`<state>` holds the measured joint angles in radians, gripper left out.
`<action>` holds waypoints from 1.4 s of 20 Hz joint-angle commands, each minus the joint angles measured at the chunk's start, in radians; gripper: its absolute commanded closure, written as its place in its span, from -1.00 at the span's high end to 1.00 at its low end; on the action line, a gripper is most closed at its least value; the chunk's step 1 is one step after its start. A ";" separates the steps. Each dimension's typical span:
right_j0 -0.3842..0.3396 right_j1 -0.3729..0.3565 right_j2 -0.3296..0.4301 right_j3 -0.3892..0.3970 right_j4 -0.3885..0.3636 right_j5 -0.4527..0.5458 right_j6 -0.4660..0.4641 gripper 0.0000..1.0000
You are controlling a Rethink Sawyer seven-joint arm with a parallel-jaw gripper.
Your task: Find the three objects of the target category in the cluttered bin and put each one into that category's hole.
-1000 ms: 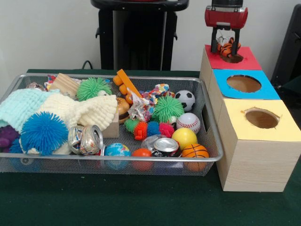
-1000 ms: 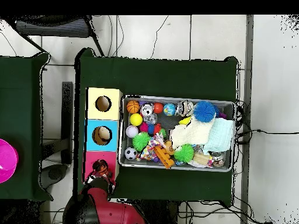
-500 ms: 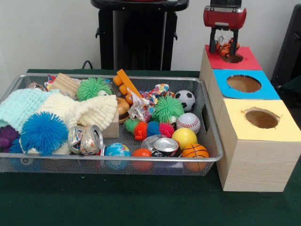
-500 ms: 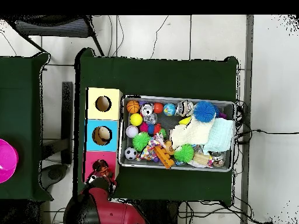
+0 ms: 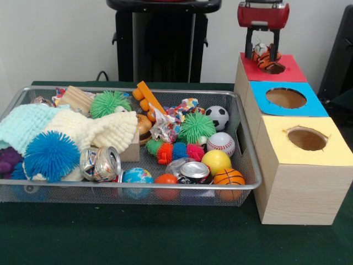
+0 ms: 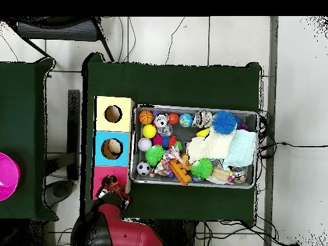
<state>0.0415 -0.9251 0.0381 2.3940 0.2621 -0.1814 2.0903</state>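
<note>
Right now the hole (image 5: pixel 271 67) in the red-topped box sits directly under the end effector (image 5: pixel 263 51), with a small tiger plush toy (image 5: pixel 266 58) resting at its mouth, partly sunk in. End effector fingers are spread either side of the toy with a gap showing, so I read it as released, holding nothing. A white part of the toy shows just behind the fingers; can't tell whether it's in the hole or on the rim.

My read: this drop is basically done. To finish clean, lift straight up so the fingers don't drag the toy back off the rim, and confirm it falls through before moving away.

Blue-topped box (image 5: pixel 287 99) and yellow-topped box (image 5: pixel 303 138) run in a line away from the end effector toward the front camera. The bin (image 5: pixel 242 127) is beside those boxes on the green surface (image 5: pixel 165 237), well apart from the end effector. Balls clustered at the bin end closest to the boxes: soccer ball (image 5: pixel 217 117), baseball (image 5: pixel 221 143), yellow ball (image 5: pixel 216 161), a basketball (image 5: pixel 228 177). Likely next candidates.
</note>
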 commanded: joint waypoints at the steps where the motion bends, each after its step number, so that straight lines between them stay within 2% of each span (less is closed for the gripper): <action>1: -0.111 -0.055 0.128 -0.021 -0.022 -0.094 0.324 1.00; 5: -0.148 -0.020 0.171 -0.026 -0.055 -0.181 0.358 1.00; 9: -0.163 -0.017 0.183 -0.025 -0.058 -0.184 0.344 1.00; 15: -0.132 -0.056 0.129 -0.018 -0.016 -0.076 0.259 1.00; 19: -0.139 -0.067 0.127 -0.013 -0.013 0.001 0.228 1.00; 23: -0.099 -0.067 0.077 -0.008 0.002 0.045 0.189 1.00; 24: -0.094 -0.065 0.070 -0.009 -0.005 0.046 0.189 -1.00; 28: -0.081 -0.055 0.056 -0.014 0.004 0.064 0.190 -1.00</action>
<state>-0.0505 -0.9931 0.1071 2.3944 0.2350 -0.2271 2.1337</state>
